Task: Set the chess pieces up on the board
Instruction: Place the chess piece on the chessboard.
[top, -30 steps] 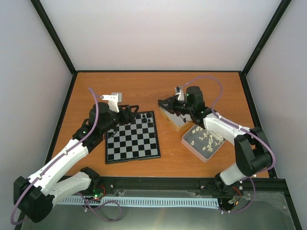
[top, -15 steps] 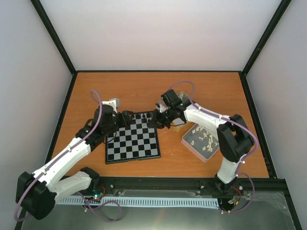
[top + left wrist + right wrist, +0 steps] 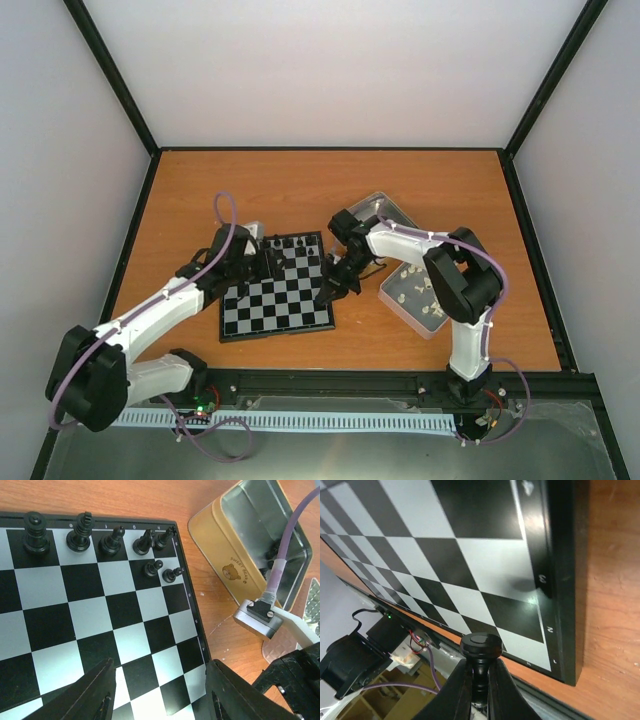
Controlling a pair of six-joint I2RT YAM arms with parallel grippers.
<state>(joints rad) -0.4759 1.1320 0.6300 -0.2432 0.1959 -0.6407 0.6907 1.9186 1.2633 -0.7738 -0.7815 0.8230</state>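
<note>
One board, with seven black chess pieces along its far edge toward the right corner: five in the edge row, two small ones just nearer. One eighth black piece off the board, pinched in the right gripper. Two tins right of the board, a far tin and a near tin, the near one holding cream-white pieces too small and crowded to count.
</note>
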